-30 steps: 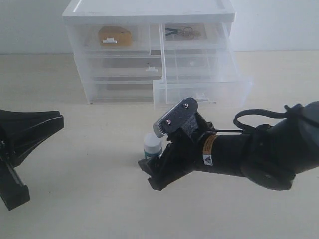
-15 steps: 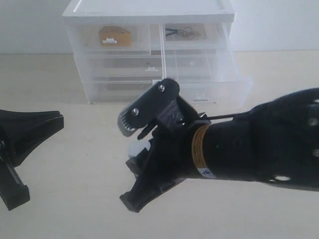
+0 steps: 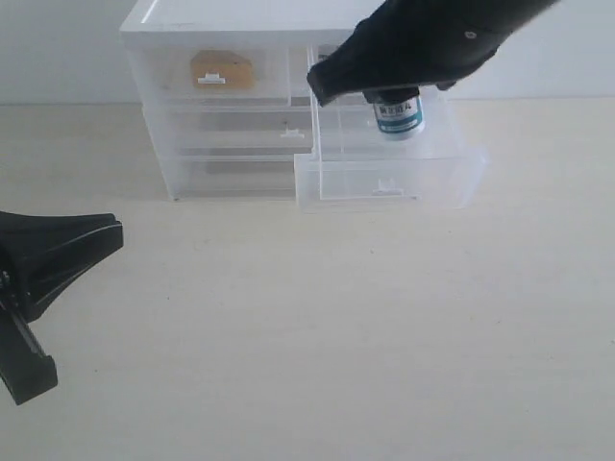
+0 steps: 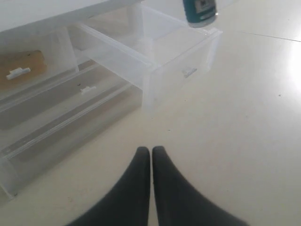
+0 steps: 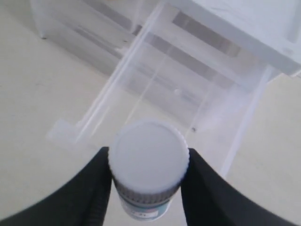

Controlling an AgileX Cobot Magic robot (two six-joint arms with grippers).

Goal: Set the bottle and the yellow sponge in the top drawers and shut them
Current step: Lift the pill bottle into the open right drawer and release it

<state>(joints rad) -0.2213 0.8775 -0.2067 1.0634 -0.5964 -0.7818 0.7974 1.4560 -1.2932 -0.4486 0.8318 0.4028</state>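
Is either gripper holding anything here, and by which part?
The right gripper holds the small white pill bottle with a teal label by its ribbed cap, one finger on each side. The left gripper is shut and empty.

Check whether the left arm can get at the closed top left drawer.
Probably yes: nothing stands between the left end effector and the top left drawer; the right arm hangs over the open drawer.
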